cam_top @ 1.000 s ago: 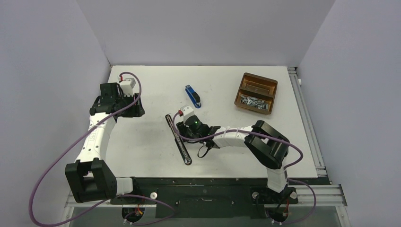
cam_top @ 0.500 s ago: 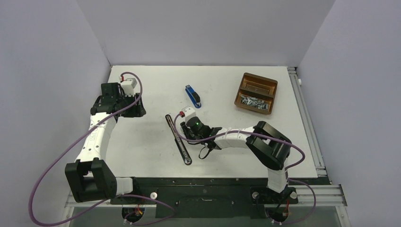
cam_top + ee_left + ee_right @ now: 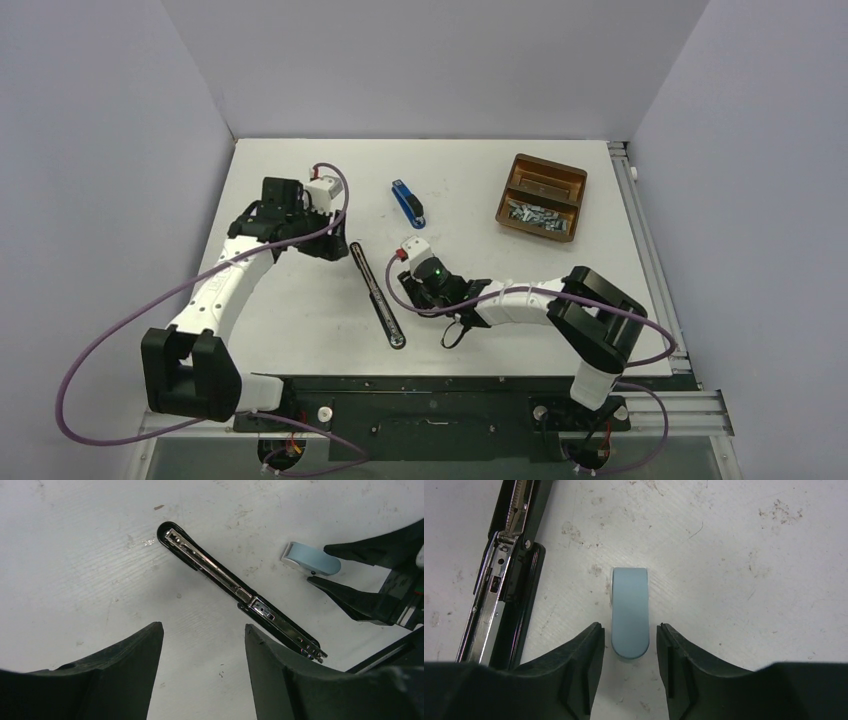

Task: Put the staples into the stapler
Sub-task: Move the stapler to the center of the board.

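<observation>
A black stapler [image 3: 377, 295] lies opened out flat on the white table, its metal staple channel [image 3: 240, 591] facing up. The staples [image 3: 535, 214] sit as a silvery heap in the near compartment of the brown tray [image 3: 572, 200]. My left gripper [image 3: 203, 626] hovers open over bare table beside the stapler's far end [image 3: 338, 248], nothing between its fingers. My right gripper [image 3: 628, 626] is low and open, just right of the stapler [image 3: 506, 585]. A small pale-blue rounded piece [image 3: 629, 611] lies between its fingertips, with a gap on each side.
A second, blue stapler [image 3: 408, 203] lies further back near the table's middle. The tray stands at the back right. Grey walls close in the table on three sides, and a metal rail [image 3: 650, 260] runs along its right edge.
My left arm has swung right, from the table's left side to the black stapler's far end. My right arm has drawn back slightly toward the near right.
</observation>
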Controlling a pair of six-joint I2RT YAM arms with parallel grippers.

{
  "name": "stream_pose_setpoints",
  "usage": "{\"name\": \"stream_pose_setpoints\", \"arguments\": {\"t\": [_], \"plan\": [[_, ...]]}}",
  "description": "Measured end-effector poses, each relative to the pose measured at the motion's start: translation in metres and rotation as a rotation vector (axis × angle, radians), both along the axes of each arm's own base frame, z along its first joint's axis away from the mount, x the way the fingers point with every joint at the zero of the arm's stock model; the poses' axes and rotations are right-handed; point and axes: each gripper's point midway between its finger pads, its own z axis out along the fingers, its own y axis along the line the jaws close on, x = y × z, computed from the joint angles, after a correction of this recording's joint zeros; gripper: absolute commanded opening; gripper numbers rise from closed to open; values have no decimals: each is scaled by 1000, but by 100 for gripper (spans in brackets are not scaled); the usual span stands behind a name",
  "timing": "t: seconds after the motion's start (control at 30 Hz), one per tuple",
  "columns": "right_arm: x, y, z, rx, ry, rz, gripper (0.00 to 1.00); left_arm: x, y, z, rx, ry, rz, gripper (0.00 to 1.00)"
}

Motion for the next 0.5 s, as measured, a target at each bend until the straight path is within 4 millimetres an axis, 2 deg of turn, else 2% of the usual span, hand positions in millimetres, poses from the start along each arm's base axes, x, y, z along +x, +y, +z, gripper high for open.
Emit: {"name": "stream_pose_setpoints", "arguments": {"t": [0.03,0.13,0.17,0.27,0.33,0.5], "plan": [[-1,0,-1,-1,1,4,62,-2,-4,-1,2,0,-22,62],[-3,-1,-2,-6,3,19,75,-10,-18,-3,15,-3,-124,71],[-4,-1,-3,-6,7,24,77,-13,-23,-4,19,-6,-164,73],[-14,-9,-1,8,20,32,77,-27,-35,-6,30,-7,-292,79],[-20,-16,8,43,23,24,75,-35,-40,-5,47,-15,-385,81],[-29,-35,35,185,22,-38,71,-47,-66,16,125,-145,-699,82]]}}
